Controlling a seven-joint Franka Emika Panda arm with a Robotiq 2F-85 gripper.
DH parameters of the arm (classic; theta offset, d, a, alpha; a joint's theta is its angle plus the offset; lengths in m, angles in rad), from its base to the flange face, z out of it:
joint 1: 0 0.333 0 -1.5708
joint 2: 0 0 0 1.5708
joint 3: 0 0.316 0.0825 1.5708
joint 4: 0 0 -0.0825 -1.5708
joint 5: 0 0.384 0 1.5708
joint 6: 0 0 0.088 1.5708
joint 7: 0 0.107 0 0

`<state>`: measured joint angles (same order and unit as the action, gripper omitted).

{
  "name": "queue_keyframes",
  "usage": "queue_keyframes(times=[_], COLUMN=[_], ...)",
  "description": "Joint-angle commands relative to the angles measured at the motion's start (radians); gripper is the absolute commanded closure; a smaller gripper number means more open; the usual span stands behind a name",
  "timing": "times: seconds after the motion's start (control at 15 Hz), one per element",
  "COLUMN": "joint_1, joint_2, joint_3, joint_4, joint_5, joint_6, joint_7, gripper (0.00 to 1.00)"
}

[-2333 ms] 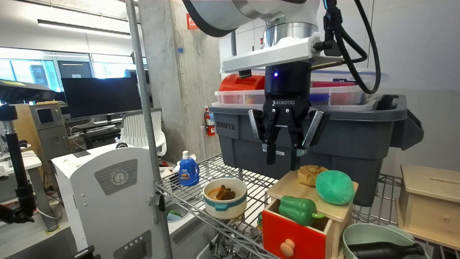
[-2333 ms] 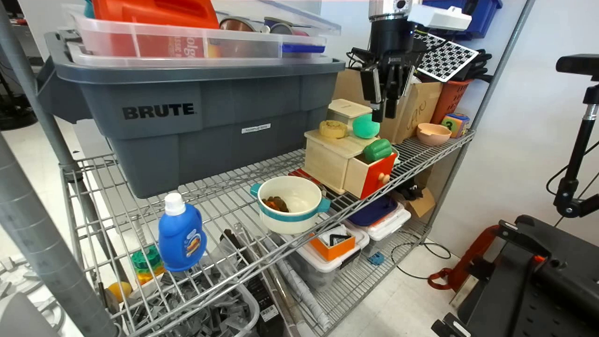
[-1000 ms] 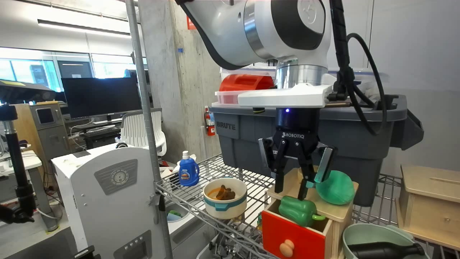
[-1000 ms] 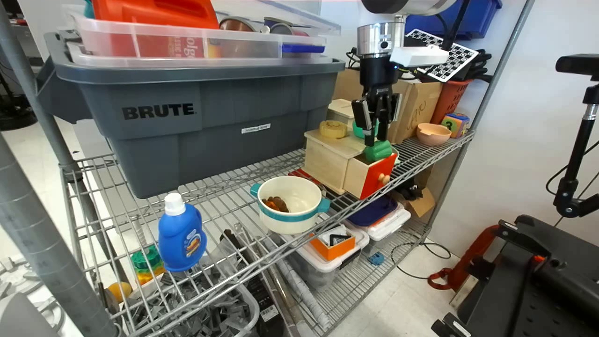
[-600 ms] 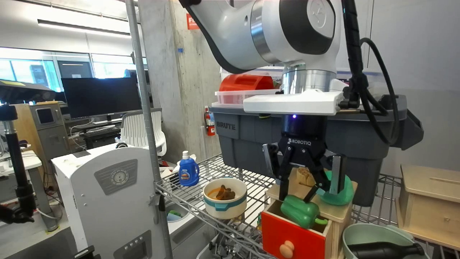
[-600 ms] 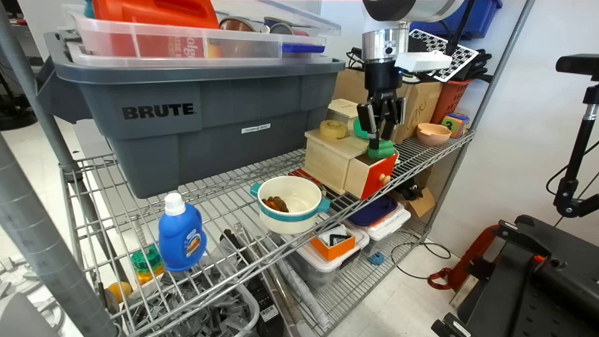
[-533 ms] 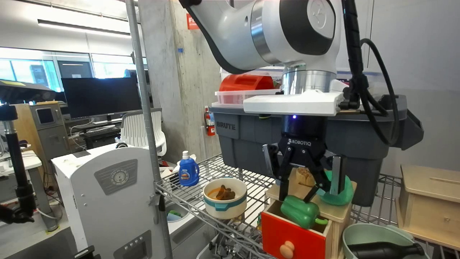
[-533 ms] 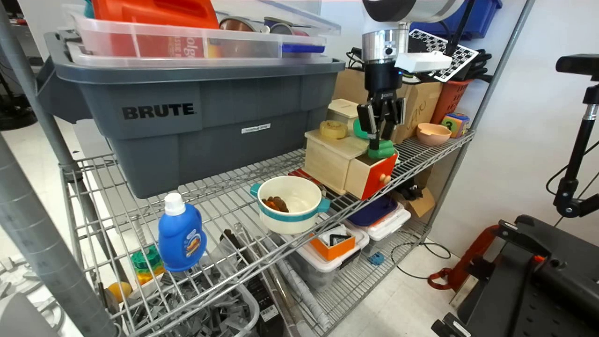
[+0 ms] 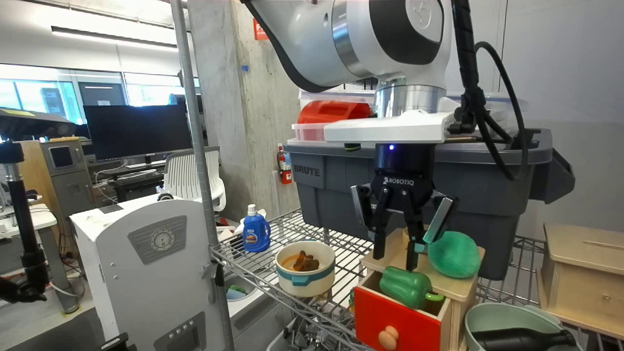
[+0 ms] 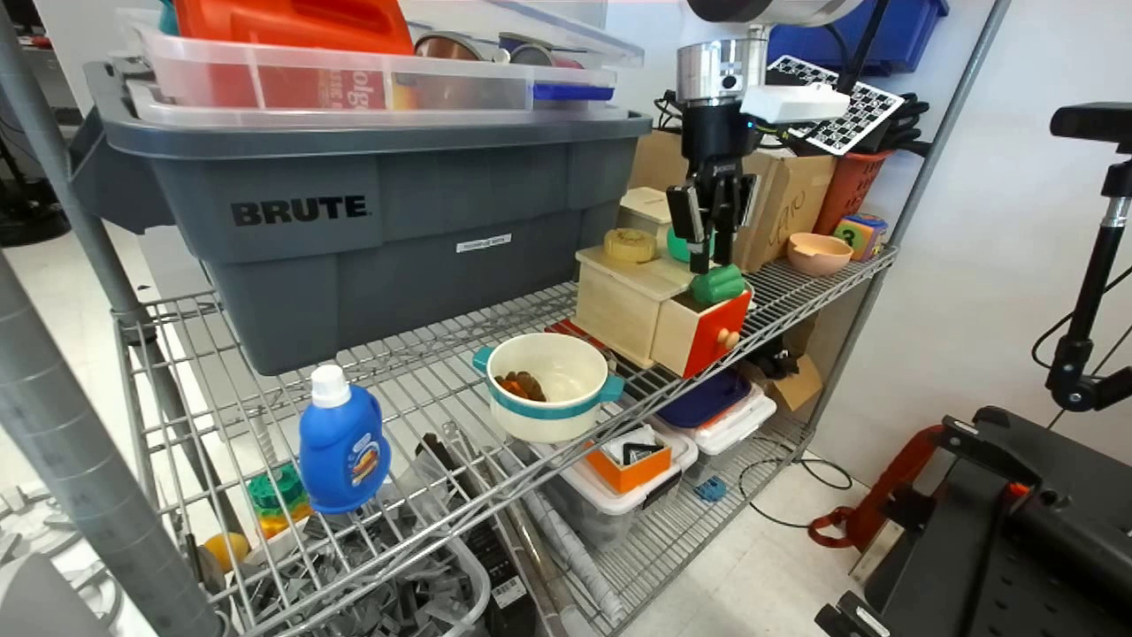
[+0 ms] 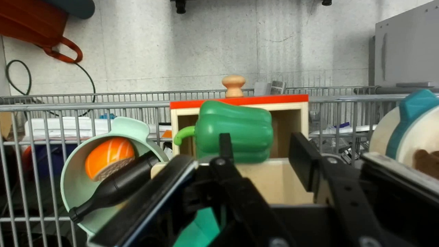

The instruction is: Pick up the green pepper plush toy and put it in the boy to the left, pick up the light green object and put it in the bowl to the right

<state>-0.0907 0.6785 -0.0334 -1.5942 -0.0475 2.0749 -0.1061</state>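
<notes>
A glossy green pepper (image 11: pixel 241 121), lobed and plump, lies on its side in the mouth of a red-fronted drawer (image 9: pixel 404 317), its brighter curled stem reaching to the drawer's side. The hand (image 9: pixel 395 257) hangs just above, fingers partway apart and holding nothing; whether a tip touches the pepper cannot be told. A rounded mint-green lump (image 9: pixel 456 254) sits on the wooden box (image 10: pixel 615 305), beside a pale green bowl (image 11: pixel 73 178).
</notes>
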Motion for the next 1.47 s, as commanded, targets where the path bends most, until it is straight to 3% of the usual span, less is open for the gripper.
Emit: queue_keyframes(times=[0.0,0.73,0.8,0.87,1.13,1.4], joint_1=[0.01,0.046,0.05,0.053,0.062,0.066], joint_2=[-0.049,-0.126,-0.136,-0.143,-0.169,-0.193], joint_3=[0.006,0.005,0.005,0.005,0.005,0.006], joint_4=[-0.032,-0.091,-0.099,-0.105,-0.129,-0.142], joint_5=[-0.003,-0.017,-0.018,-0.018,-0.019,-0.02], joint_6=[-0.006,-0.006,-0.007,-0.007,-0.005,-0.008], joint_7=[-0.007,0.005,0.006,0.008,0.014,0.011], gripper=[0.77,0.77,0.43,0.25,0.01,0.0])
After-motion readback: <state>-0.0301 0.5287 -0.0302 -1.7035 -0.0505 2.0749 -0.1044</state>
